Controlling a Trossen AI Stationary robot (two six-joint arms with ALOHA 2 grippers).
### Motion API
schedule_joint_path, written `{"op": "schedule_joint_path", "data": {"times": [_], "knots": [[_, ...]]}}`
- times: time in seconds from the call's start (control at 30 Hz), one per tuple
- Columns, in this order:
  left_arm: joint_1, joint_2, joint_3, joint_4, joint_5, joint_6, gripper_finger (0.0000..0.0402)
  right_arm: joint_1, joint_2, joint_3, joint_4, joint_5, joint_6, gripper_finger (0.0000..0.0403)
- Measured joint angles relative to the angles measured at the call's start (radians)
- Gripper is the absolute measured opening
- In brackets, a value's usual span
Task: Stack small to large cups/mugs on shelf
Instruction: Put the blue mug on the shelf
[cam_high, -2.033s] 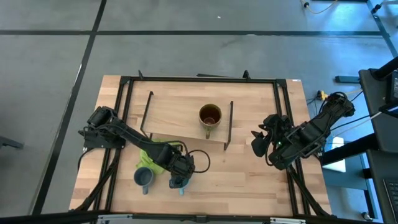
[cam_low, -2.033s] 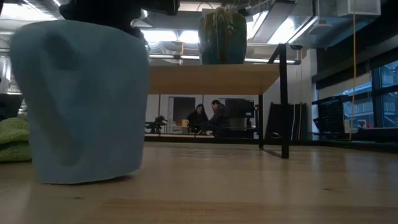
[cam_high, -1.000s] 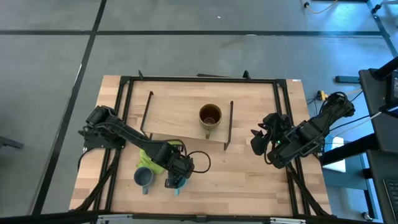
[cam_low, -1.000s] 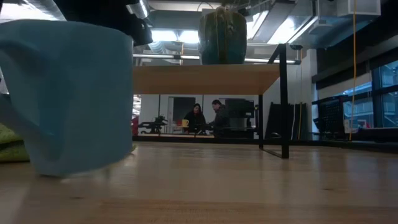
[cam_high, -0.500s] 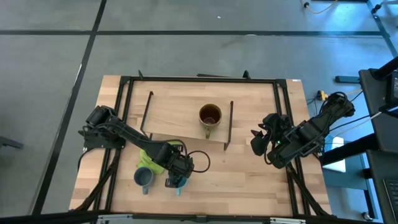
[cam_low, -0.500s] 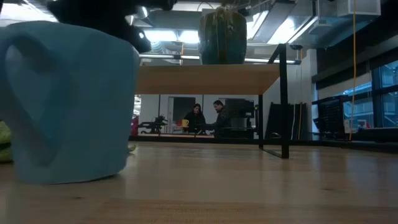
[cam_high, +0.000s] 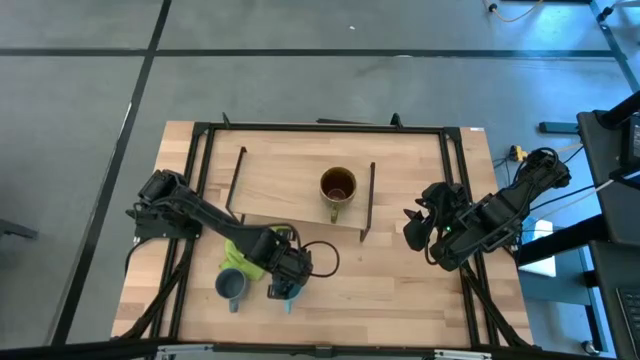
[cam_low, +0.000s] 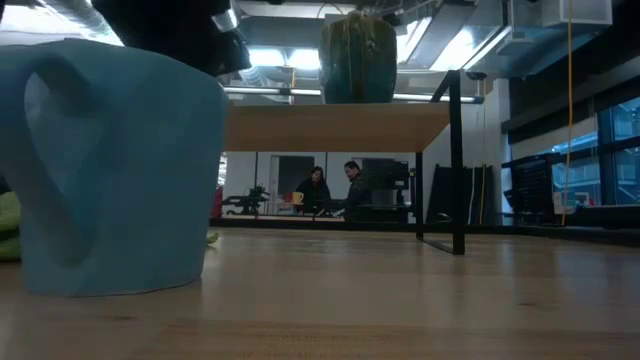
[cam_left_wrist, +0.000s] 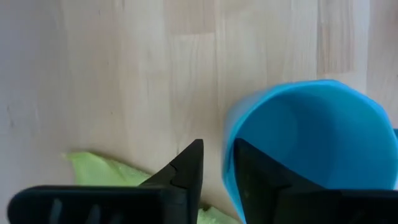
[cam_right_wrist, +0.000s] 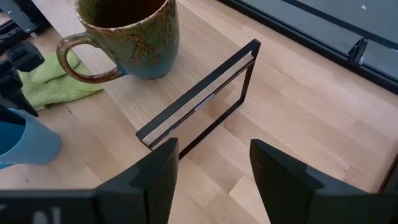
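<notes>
The light-blue mug (cam_high: 284, 293) stands on the table near the front edge; it fills the left of the low view (cam_low: 110, 170). My left gripper (cam_high: 286, 277) is part open over its rim from above. The grey-blue mug (cam_high: 231, 287) stands just left of it. The olive-brown mug (cam_high: 338, 187) stands on the wooden shelf (cam_high: 290, 190), with its handle toward the near side. My right gripper (cam_high: 413, 231) is open and empty, right of the shelf. My left gripper is open around the light-blue mug's rim wall (cam_left_wrist: 227, 163), with one finger (cam_left_wrist: 191, 167) outside and one finger (cam_left_wrist: 252, 174) inside the mug. The fingers point down from above. The mug stands upright with its bottom (cam_low: 115, 285) on the table.
A lime-green cloth (cam_high: 248, 250) lies just behind the two mugs, in front of the shelf. The shelf's black rod legs (cam_high: 367, 205) stand at both ends. A black frame (cam_high: 320, 128) runs round the tabletop. People sit in the room far behind the table.
A second ago the light-blue mug was tipped in my left gripper, with part of its bottom off the table. It has come down and now stands flat and upright, and the gripper has opened and let go of it.
</notes>
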Motion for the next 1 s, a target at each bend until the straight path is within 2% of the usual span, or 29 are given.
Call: {"op": "schedule_joint_path", "data": {"times": [0.17,0.4,0.77,1.0], "knots": [[0.004,0.000,0.051,-0.070,0.000,-0.002,0.0092,0.000,0.000,0.000,0.000,0.000,-0.006,0.0200],[0.003,0.000,0.051,-0.122,0.023,-0.056,0.0093,0.000,0.000,0.000,0.000,0.000,-0.006,0.0200],[-0.001,-0.004,0.048,-0.096,0.061,-0.102,0.0094,0.000,0.000,0.000,0.000,0.000,-0.006,0.0200],[-0.004,-0.003,-0.006,-0.059,0.118,-0.133,0.0095,0.000,0.000,0.000,0.000,0.000,-0.007,0.0200]]}}
